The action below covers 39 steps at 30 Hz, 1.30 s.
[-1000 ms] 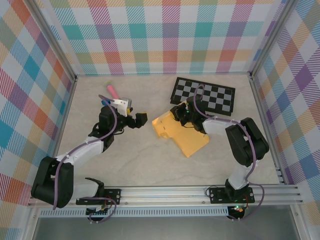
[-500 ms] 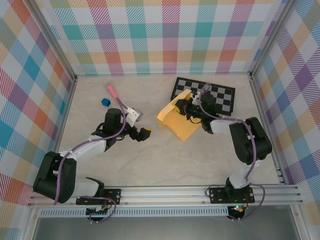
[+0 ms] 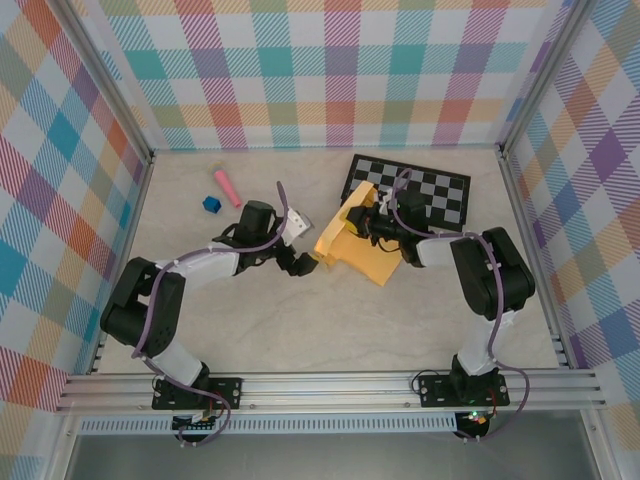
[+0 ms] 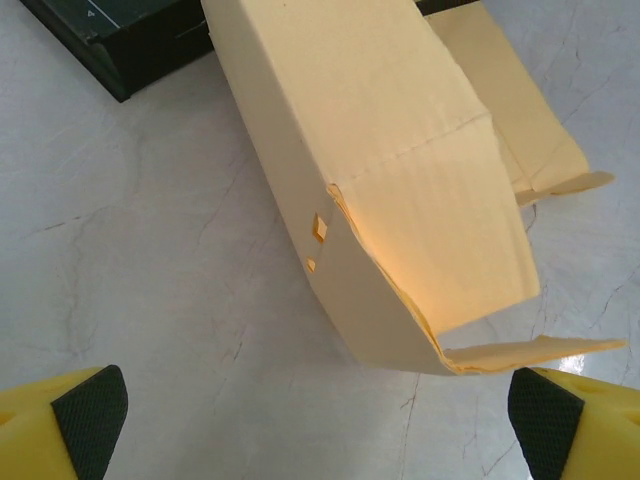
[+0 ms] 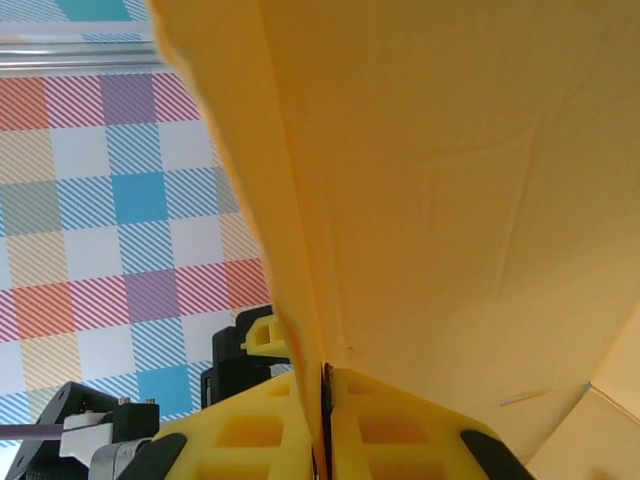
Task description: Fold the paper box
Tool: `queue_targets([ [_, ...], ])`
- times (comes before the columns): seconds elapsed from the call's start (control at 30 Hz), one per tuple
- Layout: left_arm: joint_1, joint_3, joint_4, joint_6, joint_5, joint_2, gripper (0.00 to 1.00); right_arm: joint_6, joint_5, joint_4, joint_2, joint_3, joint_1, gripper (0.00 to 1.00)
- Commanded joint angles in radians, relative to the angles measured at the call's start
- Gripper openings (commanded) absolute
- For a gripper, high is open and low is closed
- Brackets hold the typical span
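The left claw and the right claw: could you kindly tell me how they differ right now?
The left claw is open and empty; the right claw is shut on a panel of the paper box. The left claw faces the box's lower edge over the table; the right claw grips it near the checkered board. Both have yellow fingers with black pads.

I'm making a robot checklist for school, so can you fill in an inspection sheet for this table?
Surface: beige marbled table, no spills seen.
Job's things: paper box, bent along its creases, not yet closed.
Clutter: checkered board, pink stick, blue cube.
Grippers: left tool open, beside the box's edge; right tool shut on a box panel.
Cables: purple cables run along both arms, no snag seen.
Surroundings: plaid walls, metal rail at the near edge.
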Motion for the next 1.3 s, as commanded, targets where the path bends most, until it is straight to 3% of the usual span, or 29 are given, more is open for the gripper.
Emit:
queue_targets([
  [0.0,-0.012,0.009,0.112,-0.079,0.041,-0.001,1.0,-0.072,0.027,-0.092,0.02,0.019,-0.001,0.12],
  [0.23,-0.005,0.039,0.214,-0.32,0.089,-0.034,1.0,-0.045,-0.005,-0.067,0.036,0.012,0.0,0.15],
  [0.53,0.018,0.229,0.03,-0.362,0.113,0.034,1.0,0.044,0.029,-0.111,0.008,0.026,0.02,0.16],
  [0.7,0.004,0.247,0.035,-0.397,0.136,0.096,1.0,0.119,0.041,-0.053,0.035,0.029,0.033,0.17],
  [1.17,-0.024,0.354,-0.053,-0.545,0.154,0.265,0.99,0.108,0.056,-0.098,0.026,0.049,0.037,0.15],
  [1.27,-0.024,0.35,-0.034,-0.578,0.199,0.276,0.96,0.107,0.064,-0.104,0.027,0.046,0.037,0.15],
])
